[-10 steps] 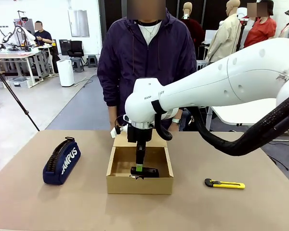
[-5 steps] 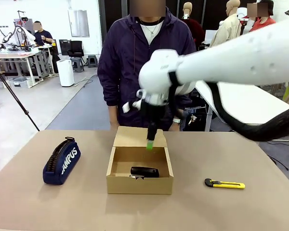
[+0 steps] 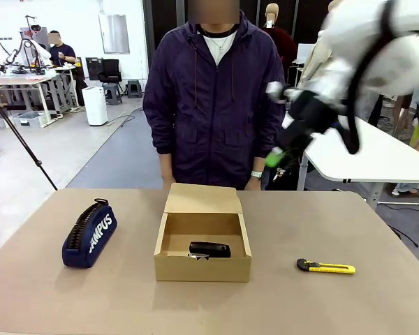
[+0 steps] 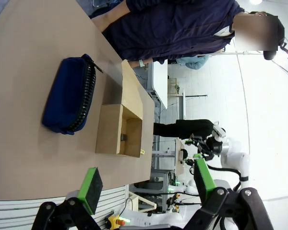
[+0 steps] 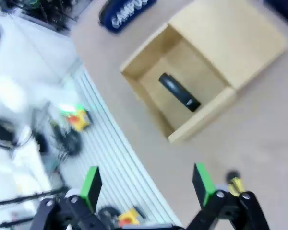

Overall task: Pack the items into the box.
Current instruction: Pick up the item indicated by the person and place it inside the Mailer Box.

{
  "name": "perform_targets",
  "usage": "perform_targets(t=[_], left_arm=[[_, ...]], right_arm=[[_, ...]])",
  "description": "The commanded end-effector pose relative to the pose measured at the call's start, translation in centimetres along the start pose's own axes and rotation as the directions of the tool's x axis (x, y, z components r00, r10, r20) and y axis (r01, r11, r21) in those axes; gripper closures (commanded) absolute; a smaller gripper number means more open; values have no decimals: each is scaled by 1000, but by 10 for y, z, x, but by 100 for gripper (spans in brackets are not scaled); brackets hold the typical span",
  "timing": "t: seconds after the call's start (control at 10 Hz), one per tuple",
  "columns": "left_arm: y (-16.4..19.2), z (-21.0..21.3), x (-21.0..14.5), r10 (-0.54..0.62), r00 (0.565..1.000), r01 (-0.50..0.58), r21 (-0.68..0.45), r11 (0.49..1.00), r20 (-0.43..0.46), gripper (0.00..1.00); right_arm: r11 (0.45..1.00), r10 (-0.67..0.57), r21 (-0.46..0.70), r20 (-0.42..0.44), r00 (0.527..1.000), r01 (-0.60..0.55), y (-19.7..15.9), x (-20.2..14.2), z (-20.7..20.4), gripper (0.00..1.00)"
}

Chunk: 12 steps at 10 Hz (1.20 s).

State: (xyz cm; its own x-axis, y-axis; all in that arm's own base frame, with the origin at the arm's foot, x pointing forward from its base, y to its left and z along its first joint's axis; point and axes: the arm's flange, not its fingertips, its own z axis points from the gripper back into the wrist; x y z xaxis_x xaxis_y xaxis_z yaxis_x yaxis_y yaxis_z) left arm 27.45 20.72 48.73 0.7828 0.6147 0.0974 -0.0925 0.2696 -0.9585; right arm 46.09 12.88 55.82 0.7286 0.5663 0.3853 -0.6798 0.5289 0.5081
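The brown cardboard box [image 3: 202,268] stands open at the table's middle, its lid flap folded back toward the person. A small black stapler-like object [image 3: 209,249] lies inside it. Left of the box rests the navy "CAMPUS" pencil case [image 3: 89,233]; to the right lies the yellow-and-black utility knife [image 3: 325,266]. My right gripper [image 3: 285,148] hangs blurred, high at the right, open and empty. Its wrist view looks down on the box [image 5: 205,115], the stapler [image 5: 179,92] and the pencil case [image 5: 127,12]. My left gripper [image 4: 146,184] is open, far from the pencil case [image 4: 69,96] and the box [image 4: 108,129].
A person in a dark purple jacket [image 3: 213,98] stands at the far edge behind the box, hands down. Bare tabletop [image 3: 363,230] lies around the knife and in front of the box. A white table [image 3: 363,153] stands behind on the right.
My right gripper has let go of the black stapler in the box, risen out of it and swung up and to the right. The stapler stays in the box.
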Motion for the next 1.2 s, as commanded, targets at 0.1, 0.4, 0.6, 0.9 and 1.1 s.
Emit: perform_targets(t=[0.1,0.4,0.6,0.9,1.1], left_arm=[[-1,0,0,-15,1000,15,-23,1000,5,0],[-1,0,0,-15,1000,15,-23,1000,5,0],[-1,0,0,-15,1000,15,-23,1000,5,0],[-1,0,0,-15,1000,15,-23,1000,5,0],[-1,0,0,-15,1000,15,-23,1000,5,0]], right_arm=[[971,-237,145,505,830,189,-1,-125,31,0],[898,-427,398,692,582,185,-65,-233,37,0],[883,-456,427,685,567,195,-91,-251,26,0],[865,-497,436,680,539,247,-91,-259,51,0],[865,-497,436,680,539,247,-91,-259,51,0]])
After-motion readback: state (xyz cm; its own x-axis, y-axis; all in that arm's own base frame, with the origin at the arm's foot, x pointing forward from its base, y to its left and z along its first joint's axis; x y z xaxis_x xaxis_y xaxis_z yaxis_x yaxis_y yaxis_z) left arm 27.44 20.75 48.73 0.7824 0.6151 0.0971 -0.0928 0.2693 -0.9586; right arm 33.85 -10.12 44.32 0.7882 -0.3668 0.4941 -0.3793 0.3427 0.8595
